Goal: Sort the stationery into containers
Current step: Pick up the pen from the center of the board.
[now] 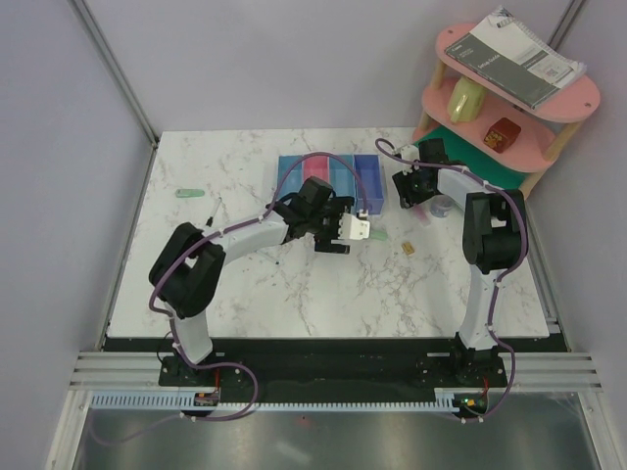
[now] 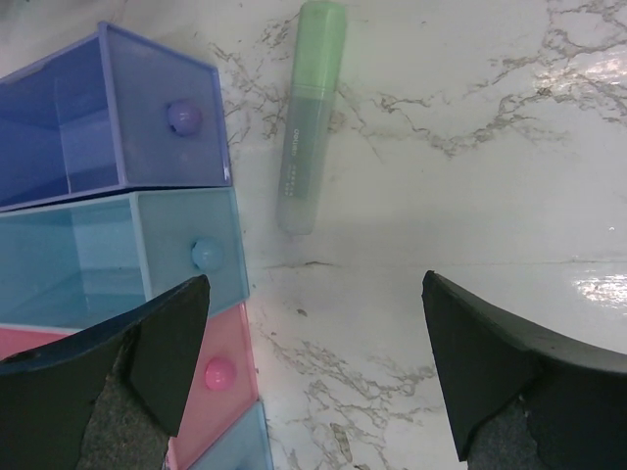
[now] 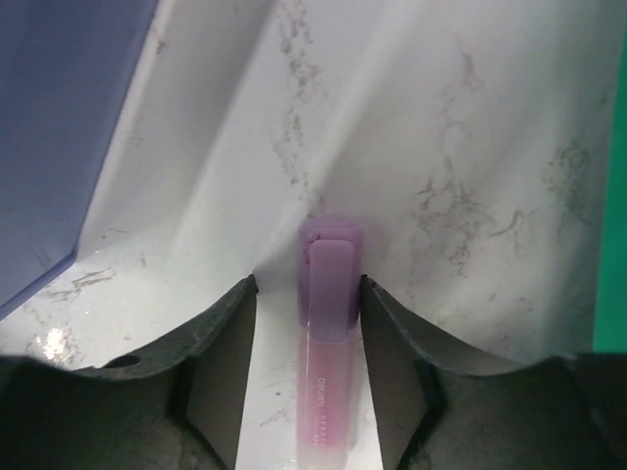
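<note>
The joined trays (image 1: 328,179) stand at the table's back middle. In the left wrist view the purple-blue tray (image 2: 147,147), a light blue tray (image 2: 181,245) and the pink tray (image 2: 220,377) show empty insides. A pale green marker (image 2: 309,127) lies on the marble just past the purple-blue tray. My left gripper (image 1: 345,231) (image 2: 315,284) is open and empty over bare marble beside the trays. My right gripper (image 1: 408,193) (image 3: 307,284) is open around the pink-purple marker (image 3: 328,284), which lies on the table; the right finger touches it and the left stands apart.
Another pale green marker (image 1: 188,193) lies at the far left, with a thin pen (image 1: 211,213) near it. A gold clip (image 1: 408,249) and a grey roll (image 1: 443,206) lie near the right arm. The pink shelf (image 1: 509,108) holds the notebook (image 1: 514,44) at back right.
</note>
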{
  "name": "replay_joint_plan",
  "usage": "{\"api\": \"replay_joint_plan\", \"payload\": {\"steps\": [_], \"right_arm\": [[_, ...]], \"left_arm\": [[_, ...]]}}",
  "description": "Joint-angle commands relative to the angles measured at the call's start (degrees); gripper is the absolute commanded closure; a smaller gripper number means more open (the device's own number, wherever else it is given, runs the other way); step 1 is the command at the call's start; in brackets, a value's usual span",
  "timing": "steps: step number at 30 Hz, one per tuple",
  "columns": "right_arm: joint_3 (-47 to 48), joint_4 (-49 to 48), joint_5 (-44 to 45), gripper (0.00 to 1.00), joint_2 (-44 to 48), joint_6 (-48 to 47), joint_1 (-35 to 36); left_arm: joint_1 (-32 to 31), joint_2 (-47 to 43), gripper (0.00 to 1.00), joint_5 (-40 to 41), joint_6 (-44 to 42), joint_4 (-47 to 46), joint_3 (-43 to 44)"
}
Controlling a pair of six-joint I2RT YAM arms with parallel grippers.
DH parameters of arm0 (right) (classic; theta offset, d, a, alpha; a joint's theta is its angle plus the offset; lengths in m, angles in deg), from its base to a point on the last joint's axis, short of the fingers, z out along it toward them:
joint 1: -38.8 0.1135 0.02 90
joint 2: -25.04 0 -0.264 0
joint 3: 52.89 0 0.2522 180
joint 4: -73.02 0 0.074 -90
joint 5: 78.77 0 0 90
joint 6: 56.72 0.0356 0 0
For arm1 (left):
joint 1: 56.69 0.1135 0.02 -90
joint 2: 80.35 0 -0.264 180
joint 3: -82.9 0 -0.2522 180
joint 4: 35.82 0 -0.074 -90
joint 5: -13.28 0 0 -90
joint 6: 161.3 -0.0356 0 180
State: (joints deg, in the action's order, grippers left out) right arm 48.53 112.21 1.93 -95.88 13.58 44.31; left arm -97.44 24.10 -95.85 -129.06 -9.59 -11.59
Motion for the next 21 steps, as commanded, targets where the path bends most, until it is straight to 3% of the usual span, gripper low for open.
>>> {"api": "replay_joint_plan", "payload": {"steps": [1,5,10,17,21], "right_arm": [[-0.5,4.2,-5.7,0.49,-2.3,-1.8,0.2],[-0.8,4.8,-6.3,0.54,-2.4,-2.3,0.3],[-2.2,4.9,-7.1,0.74,-1.7,-2.1,0.0],[-4.9,4.6,-10.2,0.77,2.8,-0.4,0.0],[-6.2,4.2,-11.3,0.71,5.9,0.8,0.0]], "left_arm": [[-0.6,2.5,0.04,-4.7,-5.1,-4.1,2.4],[-0.9,4.5,0.04,-6.3,-6.4,-4.9,3.0],[-1.3,8.1,0.04,-7.5,-6.7,-5.0,4.8],[-1.5,12.8,0.09,-8.2,-9.6,-6.1,7.2],[-1.5,14.3,0.27,-9.0,-10.5,-6.2,7.9]]}}
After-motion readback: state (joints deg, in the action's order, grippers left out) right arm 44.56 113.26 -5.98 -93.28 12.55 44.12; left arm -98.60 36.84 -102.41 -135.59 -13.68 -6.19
